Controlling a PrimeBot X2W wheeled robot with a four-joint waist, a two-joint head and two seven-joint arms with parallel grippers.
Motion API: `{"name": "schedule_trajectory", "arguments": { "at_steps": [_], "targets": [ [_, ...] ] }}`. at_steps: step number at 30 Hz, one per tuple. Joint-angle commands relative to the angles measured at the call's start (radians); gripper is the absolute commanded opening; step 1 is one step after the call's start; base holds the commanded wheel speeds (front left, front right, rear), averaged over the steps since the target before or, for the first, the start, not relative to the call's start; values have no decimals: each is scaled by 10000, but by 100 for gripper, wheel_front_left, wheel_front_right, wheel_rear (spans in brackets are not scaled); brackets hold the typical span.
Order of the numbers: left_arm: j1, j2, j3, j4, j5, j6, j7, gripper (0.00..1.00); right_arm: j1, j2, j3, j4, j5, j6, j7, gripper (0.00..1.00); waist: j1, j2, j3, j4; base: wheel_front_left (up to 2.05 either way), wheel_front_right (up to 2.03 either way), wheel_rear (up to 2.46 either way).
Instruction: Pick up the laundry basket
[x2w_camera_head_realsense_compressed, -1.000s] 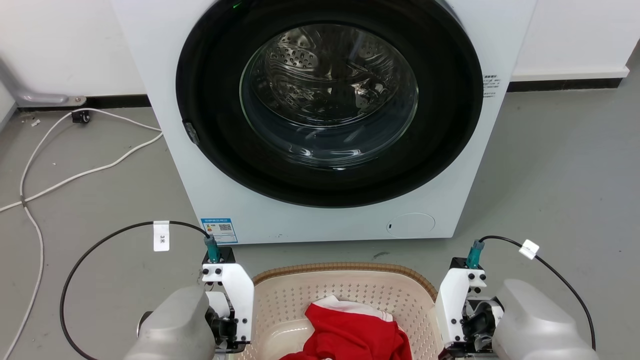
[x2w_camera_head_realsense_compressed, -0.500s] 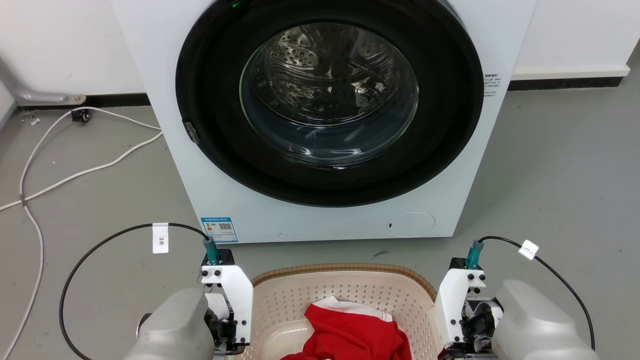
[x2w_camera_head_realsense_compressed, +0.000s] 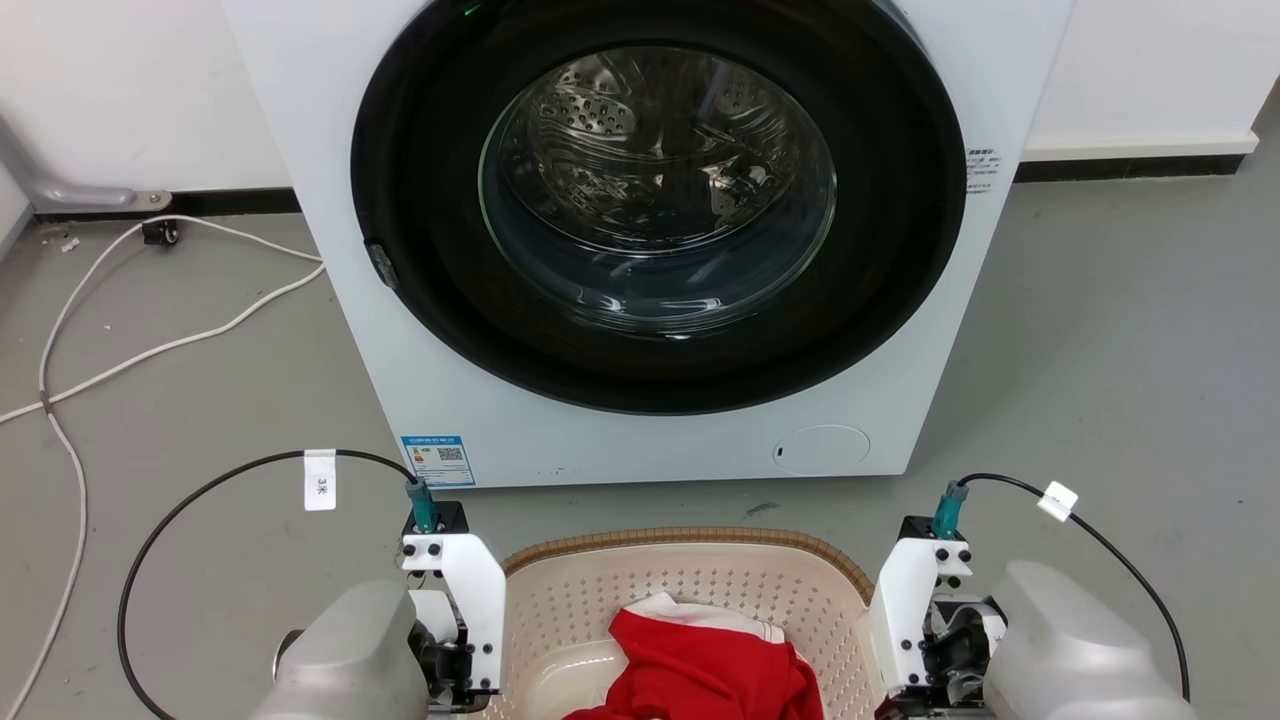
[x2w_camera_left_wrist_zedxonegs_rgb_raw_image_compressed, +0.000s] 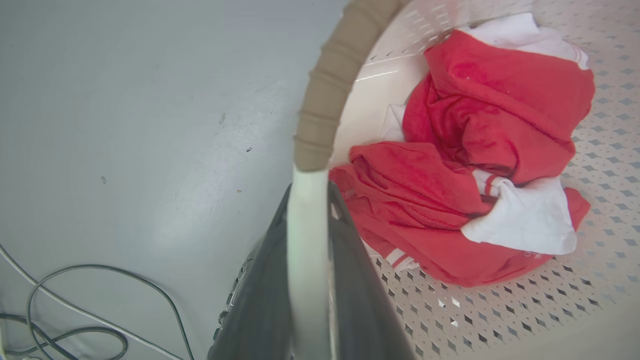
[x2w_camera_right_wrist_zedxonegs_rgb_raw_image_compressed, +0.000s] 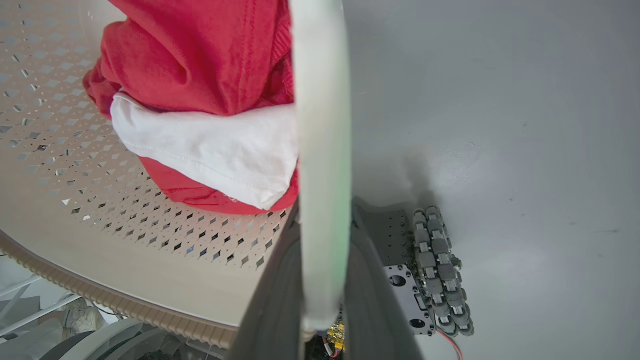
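The laundry basket (x2w_camera_head_realsense_compressed: 690, 541), cream with perforated walls and a brown woven-look rim, sits at the bottom centre of the head view, just in front of the washer. Crumpled red and white clothes (x2w_camera_head_realsense_compressed: 700, 665) lie inside it. My left gripper (x2w_camera_left_wrist_zedxonegs_rgb_raw_image_compressed: 308, 192) is shut on the basket's white left handle (x2w_camera_left_wrist_zedxonegs_rgb_raw_image_compressed: 306, 240), one dark finger (x2w_camera_left_wrist_zedxonegs_rgb_raw_image_compressed: 260, 300) on each side. My right gripper (x2w_camera_right_wrist_zedxonegs_rgb_raw_image_compressed: 324, 210) is likewise shut on the white right handle (x2w_camera_right_wrist_zedxonegs_rgb_raw_image_compressed: 320, 125). In the head view both white wrist blocks flank the basket and hide the fingers.
A white front-loading washing machine (x2w_camera_head_realsense_compressed: 640, 450) with its round glass door (x2w_camera_head_realsense_compressed: 655, 190) shut stands right behind the basket. White cables (x2w_camera_head_realsense_compressed: 150, 350) trail over the grey floor at the left. My base's roller wheel (x2w_camera_right_wrist_zedxonegs_rgb_raw_image_compressed: 437, 270) shows under the right handle.
My left wrist has hardly moved in the head view. The basket, the clothes and the right arm look nearly unmoved.
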Motion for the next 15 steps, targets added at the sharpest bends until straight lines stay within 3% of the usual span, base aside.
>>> {"name": "schedule_trajectory", "arguments": {
  "at_steps": [1,15],
  "targets": [
    [106,-82,-41,-44,-49,-14,1,0,13,107,10,-57,92,32,-50,0,0,-1,-7,5,0,0,0],
    [130,-88,-112,-45,-103,-63,7,0,-53,107,115,-32,151,32,-41,0,0,-1,6,13,0,0,0]
  ]
}}
